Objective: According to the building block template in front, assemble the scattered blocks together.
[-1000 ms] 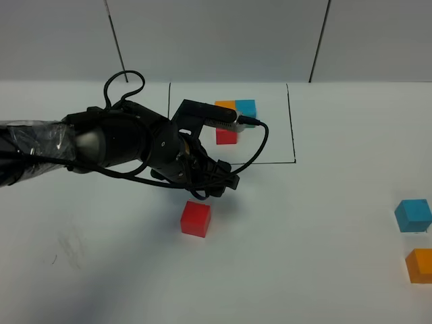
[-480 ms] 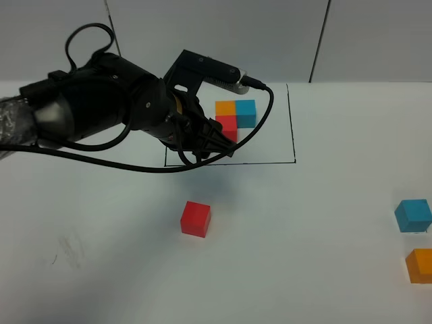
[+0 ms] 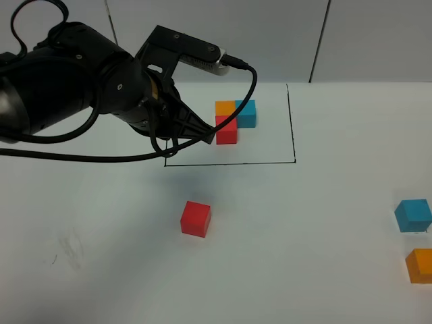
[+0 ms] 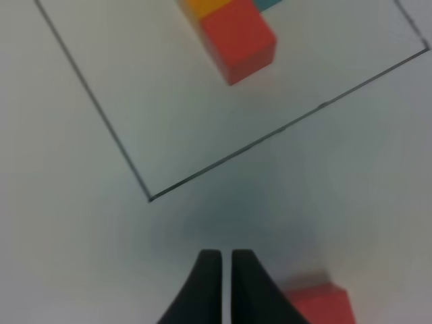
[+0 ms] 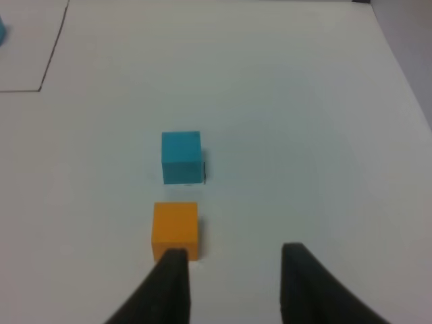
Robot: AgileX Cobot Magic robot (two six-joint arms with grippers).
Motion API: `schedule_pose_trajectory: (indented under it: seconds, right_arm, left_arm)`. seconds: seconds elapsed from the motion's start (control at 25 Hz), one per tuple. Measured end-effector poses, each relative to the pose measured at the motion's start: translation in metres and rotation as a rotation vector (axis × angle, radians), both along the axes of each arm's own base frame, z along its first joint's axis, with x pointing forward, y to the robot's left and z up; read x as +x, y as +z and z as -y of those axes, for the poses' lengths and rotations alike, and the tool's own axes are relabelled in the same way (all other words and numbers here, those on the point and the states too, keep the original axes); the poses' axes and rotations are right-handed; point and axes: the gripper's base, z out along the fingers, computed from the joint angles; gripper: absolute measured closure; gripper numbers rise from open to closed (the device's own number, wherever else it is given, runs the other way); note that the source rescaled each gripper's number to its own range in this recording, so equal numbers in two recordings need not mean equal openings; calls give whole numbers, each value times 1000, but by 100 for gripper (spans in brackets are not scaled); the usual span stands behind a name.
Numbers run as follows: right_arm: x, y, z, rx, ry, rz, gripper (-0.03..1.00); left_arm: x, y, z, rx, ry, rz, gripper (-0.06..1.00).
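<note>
The template is an L of orange [image 3: 225, 107], blue [image 3: 246, 113] and red [image 3: 227, 131] cubes inside a black drawn rectangle [image 3: 292, 125]; its red cube also shows in the left wrist view [image 4: 237, 37]. The loose red cube [image 3: 196, 219] lies in front of the frame, apart from everything. My left gripper [image 3: 208, 137] is shut and empty, held above the frame's near left corner; the loose red cube [image 4: 320, 305] lies well below its fingertips [image 4: 210, 260]. The loose blue cube [image 5: 181, 156] and orange cube [image 5: 175, 228] lie at the far right. My right gripper [image 5: 233, 251] is open high above the table.
The bulky left arm [image 3: 74, 81] with its looping cables hangs over the table's back left. The blue cube [image 3: 412, 214] and orange cube [image 3: 420, 264] sit near the right edge of the exterior view. A white wall with dark seams stands behind the table.
My left arm has risen and swung back and left, away from the loose red cube, which stays in place. The right-side cubes have not moved.
</note>
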Motion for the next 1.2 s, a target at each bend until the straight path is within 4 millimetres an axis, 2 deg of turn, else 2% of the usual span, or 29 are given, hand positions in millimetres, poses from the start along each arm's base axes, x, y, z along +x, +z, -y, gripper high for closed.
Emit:
schedule_pose_trajectory:
  seconds: [0.24, 0.4, 0.64, 0.92, 1.2]
  right_arm:
    - [0, 0, 0, 0, 0, 0, 59]
    - [0, 0, 0, 0, 0, 0, 59]
    - [0, 0, 0, 0, 0, 0, 59]
    - [0, 0, 0, 0, 0, 0, 59]
    - [0, 0, 0, 0, 0, 0, 59]
  left_arm:
    - [0, 11, -29, 70, 93, -38, 94]
    - [-5, 25, -53, 60, 146, -18, 94]
    - [-21, 35, -111, 55, 279, -14, 94]
    - [-57, 33, -177, 58, 453, -24, 94]
    - [-112, 27, -232, 52, 651, -15, 94]
